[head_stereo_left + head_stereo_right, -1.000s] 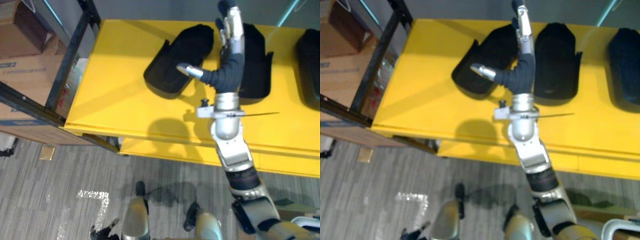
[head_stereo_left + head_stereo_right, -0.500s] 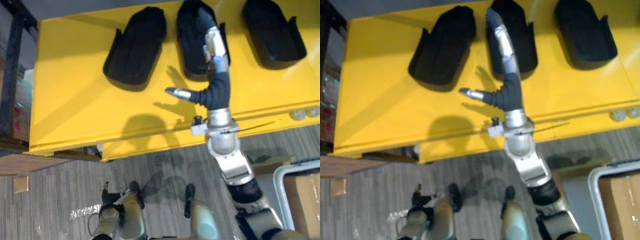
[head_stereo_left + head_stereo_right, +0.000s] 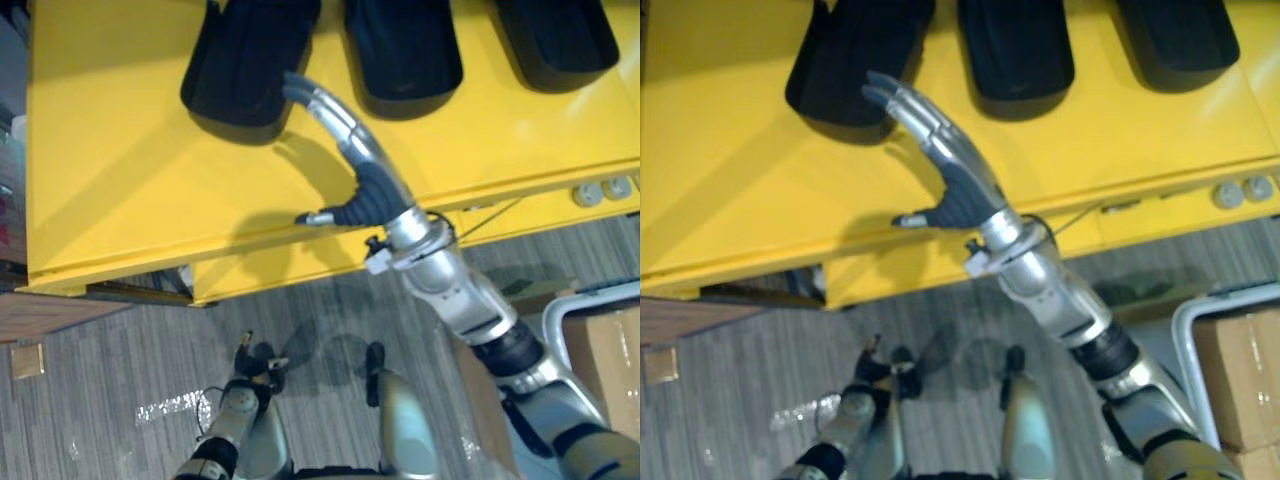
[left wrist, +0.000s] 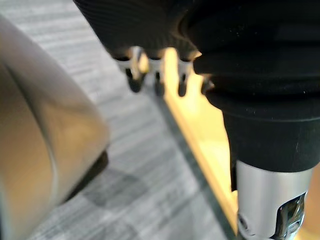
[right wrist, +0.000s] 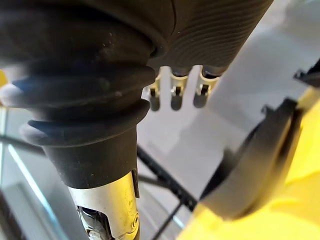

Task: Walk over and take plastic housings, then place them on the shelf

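Grey plank floor (image 3: 100,400), yellow table (image 3: 120,170), three black housings (image 3: 400,50) — right hand (image 3: 955,180) over it, fingers straight, empty

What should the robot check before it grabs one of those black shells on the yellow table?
1. Housings there to take: ok. The left housing, middle housing and right housing lie on the yellow table.
2. Right hand ready: ok. Its fingers are straight, with the thumb apart.
3. Right hand empty: ok.
4. Aim: ok. The fingertips reach the left housing's near edge.
5. Contact with that housing: cannot tell.
6. Left hand free: ok. It hangs low by the floor, holding nothing.
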{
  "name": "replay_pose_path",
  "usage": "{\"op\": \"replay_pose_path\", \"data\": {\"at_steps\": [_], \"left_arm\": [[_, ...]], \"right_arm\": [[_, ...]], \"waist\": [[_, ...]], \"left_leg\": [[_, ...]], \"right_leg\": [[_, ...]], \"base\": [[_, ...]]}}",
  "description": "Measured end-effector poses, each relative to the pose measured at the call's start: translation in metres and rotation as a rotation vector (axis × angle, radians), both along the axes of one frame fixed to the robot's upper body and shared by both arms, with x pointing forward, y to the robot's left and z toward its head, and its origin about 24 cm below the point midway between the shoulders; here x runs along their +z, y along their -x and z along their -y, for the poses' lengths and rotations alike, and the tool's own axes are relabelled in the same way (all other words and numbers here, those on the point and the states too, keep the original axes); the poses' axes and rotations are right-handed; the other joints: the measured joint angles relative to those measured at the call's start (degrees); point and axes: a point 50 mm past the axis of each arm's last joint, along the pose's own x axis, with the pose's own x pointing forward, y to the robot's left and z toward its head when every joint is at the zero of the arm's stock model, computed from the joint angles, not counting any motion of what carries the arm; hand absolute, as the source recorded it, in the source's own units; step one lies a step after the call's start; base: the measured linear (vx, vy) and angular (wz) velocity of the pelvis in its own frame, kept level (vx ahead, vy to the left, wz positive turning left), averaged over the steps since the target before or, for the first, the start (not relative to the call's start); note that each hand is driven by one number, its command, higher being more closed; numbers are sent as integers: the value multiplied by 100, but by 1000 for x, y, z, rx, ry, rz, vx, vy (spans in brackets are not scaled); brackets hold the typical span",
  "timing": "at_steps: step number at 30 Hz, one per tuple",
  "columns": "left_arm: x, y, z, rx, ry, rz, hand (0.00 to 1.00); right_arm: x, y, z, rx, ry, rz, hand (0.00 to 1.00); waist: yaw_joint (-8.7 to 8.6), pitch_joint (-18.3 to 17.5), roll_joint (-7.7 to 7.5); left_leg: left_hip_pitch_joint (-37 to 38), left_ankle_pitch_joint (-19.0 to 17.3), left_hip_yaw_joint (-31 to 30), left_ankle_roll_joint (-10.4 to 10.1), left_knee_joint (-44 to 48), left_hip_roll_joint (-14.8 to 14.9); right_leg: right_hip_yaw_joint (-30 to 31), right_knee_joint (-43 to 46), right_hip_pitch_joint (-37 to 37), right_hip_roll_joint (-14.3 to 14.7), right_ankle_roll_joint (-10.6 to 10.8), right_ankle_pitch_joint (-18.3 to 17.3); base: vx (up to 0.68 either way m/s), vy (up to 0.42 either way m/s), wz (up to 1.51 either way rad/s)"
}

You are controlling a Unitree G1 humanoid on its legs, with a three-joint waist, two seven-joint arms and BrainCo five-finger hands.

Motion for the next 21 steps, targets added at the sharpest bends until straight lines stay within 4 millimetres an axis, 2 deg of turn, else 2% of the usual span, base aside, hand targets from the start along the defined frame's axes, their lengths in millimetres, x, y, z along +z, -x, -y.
{"op": "replay_pose_path", "data": {"at_steps": [4,8,12,13,21], "left_arm": [[0,1,-5,14,-8,1,0],[0,1,-5,38,8,5,0],[0,1,2,30,26,7,0],[0,1,8,20,38,11,0],[-4,10,18,-31,58,-5,0]], "right_arm": [[7,-25,-8,-76,106,27,0],[14,-56,-5,-225,136,6,0],[33,-74,18,-392,-121,-44,0],[43,-77,30,-447,-236,-46,0],[64,-79,53,-563,-469,3,0]], "waist": [[37,0,3],[113,6,24],[174,12,125],[193,52,205],[229,-20,449]], "left_leg": [[-12,63,-16,30,-86,-45],[10,109,-29,54,-145,-101],[57,173,-153,71,-314,-231],[113,209,-209,78,-406,-288],[319,325,-215,75,-738,-434]], "right_leg": [[-11,-60,4,-45,25,22],[-57,-188,98,-46,45,65],[-201,-367,251,-113,58,78],[-300,-441,366,-163,61,80],[-352,-657,575,-231,84,109]], "base": [[-4,13,6],[63,-19,7],[66,-10,22],[60,-12,26],[42,-12,8]]}}
